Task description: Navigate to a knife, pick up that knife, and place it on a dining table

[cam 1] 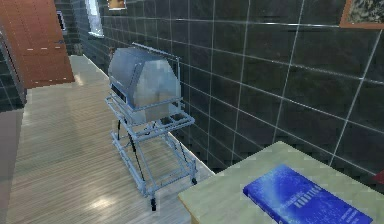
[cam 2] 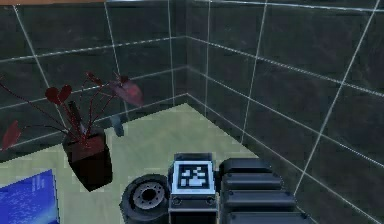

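1. Right, forward view first: a metal cart [cam 1: 150,125] stands on the wooden floor [cam 1: 60,150] beside the dark tiled wall [cam 1: 260,70], carrying a silvery box [cam 1: 145,78].
2. Up at that view's left there's a reddish-brown door [cam 1: 35,40], and top right on the wall is the corner of a framed picture [cam 1: 362,12].
3. Bottom right is the corner of a pale table [cam 1: 225,190], with a flat blue thing [cam 1: 300,195] lying on it.
4. Over to the arm side view: the pale tabletop runs into a corner of tiled walls, and the blue thing sits at the bottom left.
5. This view adds a red-leaved plant [cam 2: 80,110] in a dark pot [cam 2: 88,160] on the table, with a small blue-grey upright thing [cam 2: 118,125] behind it.
6. My arm [cam 2: 250,190] comes up from the bottom edge with a white marked square [cam 2: 196,178] at its end. My wrist joint is the dark body just left of the square, near the pot.
7. I can't make out my gripper, so I cannot tell whether it holds anything.
8. Where the knife is, I cannot tell.
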Controlling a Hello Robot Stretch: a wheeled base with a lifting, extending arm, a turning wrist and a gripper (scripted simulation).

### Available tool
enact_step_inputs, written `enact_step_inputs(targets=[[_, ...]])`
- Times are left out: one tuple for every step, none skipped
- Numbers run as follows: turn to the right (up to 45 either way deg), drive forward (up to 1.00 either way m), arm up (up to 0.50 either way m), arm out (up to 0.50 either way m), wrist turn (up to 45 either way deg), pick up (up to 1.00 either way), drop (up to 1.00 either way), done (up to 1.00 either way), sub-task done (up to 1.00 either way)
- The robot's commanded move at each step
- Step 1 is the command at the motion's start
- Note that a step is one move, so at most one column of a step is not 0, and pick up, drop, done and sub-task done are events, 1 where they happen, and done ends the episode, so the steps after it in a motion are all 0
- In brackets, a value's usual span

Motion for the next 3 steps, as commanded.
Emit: enact_step_inputs(targets=[[0.0,0.0,0.0,0.38,0.0,0.0,0.0,0.0,0.0],[0.0,0.0,0.0,0.0,39.0,0.0,0.0,0.0,0.0],[0.0,0.0,-0.04,0.0,0.0,0.0,0.0,0.0,0.0]])
